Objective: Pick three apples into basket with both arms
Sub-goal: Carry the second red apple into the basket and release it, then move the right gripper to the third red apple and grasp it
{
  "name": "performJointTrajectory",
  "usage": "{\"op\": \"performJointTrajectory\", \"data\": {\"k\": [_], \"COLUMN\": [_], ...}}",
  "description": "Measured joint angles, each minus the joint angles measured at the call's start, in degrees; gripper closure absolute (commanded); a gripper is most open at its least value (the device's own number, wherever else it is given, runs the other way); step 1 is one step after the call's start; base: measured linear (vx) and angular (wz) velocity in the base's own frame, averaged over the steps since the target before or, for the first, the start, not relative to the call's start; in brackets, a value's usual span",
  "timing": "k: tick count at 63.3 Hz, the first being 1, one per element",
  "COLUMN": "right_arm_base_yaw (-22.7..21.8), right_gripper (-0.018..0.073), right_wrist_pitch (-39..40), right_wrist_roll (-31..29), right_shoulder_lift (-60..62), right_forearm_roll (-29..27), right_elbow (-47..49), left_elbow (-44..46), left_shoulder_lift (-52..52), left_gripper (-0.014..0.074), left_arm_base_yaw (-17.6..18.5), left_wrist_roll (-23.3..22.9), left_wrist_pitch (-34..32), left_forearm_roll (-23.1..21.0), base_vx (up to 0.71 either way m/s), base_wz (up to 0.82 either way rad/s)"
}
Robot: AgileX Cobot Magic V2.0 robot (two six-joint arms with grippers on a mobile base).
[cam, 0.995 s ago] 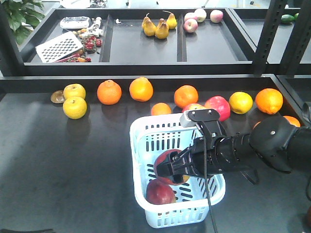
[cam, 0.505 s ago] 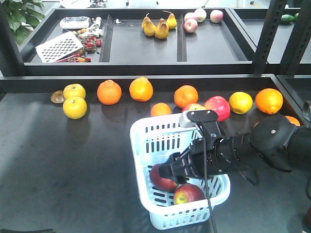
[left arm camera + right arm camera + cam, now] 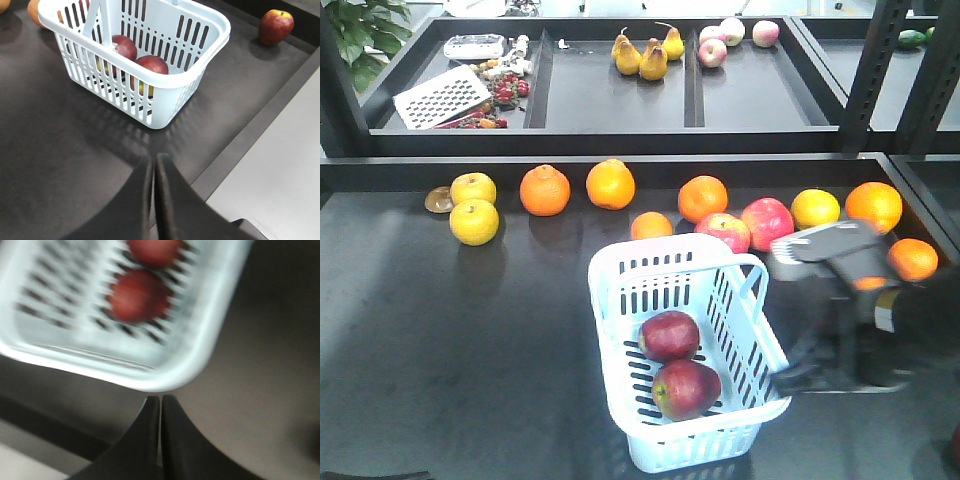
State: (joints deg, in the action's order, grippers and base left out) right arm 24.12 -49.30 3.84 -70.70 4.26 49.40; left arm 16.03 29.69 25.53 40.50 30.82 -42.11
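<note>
The pale blue-white basket (image 3: 620, 300) stands mid-table and holds two dark red apples (image 3: 669, 335) (image 3: 687, 388). Both show in the left wrist view too, inside the basket (image 3: 165, 80). A third dark red apple (image 3: 275, 26) with a yellow-green top lies on the table beyond the basket, near the table's edge. My left gripper (image 3: 154, 157) is shut and empty, low over the table in front of the basket. My right gripper (image 3: 160, 397) is shut and empty just outside the basket's rim (image 3: 165, 382). The right arm (image 3: 850, 300) is blurred to the basket's right.
A row of oranges (image 3: 545, 190), yellow fruit (image 3: 474, 221) and two lighter red apples (image 3: 723, 230) lies behind the basket. A raised shelf (image 3: 620, 100) at the back holds pears, apples and a grater. Black posts (image 3: 868, 70) stand back right.
My right gripper let go of the apple inside the basket and pulled out to the right. The two apples settled on the basket floor. The basket shifted a little.
</note>
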Motion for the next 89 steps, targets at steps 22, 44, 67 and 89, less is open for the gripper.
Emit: {"op": "performJointTrajectory", "data": {"k": [22,44,67,89], "right_arm_base_yaw": [-10.06,-40.61,-48.42,-48.42], "right_gripper": [0.0561,0.0216,-0.0167,-0.0123], "right_wrist_pitch": [-8.47,-1.46,3.80,6.22], "right_wrist_roll": [15.46,-3.84,-9.48,-8.43], "right_shoulder_lift": [3.13,-0.85,-15.88,-25.79], "right_forearm_roll": [20.68,2.52,-1.13,2.79], "right_elbow": [0.00,0.00,0.04,0.11], "left_elbow": [0.00,0.00,0.00,0.00], "left_shoulder_lift": [0.00,0.00,0.00,0.00], "left_gripper": [0.0603,0.0603,0.0603,0.0603], "left_arm_base_yaw": [0.00,0.00,0.00,0.00], "left_wrist_roll": [0.00,0.00,0.00,0.00], "left_wrist_pitch": [0.00,0.00,0.00,0.00], "left_forearm_roll": [0.00,0.00,0.00,0.00], "base_vx": [0.00,0.00,0.00,0.00], "base_wz": [0.00,0.00,0.00,0.00]}}
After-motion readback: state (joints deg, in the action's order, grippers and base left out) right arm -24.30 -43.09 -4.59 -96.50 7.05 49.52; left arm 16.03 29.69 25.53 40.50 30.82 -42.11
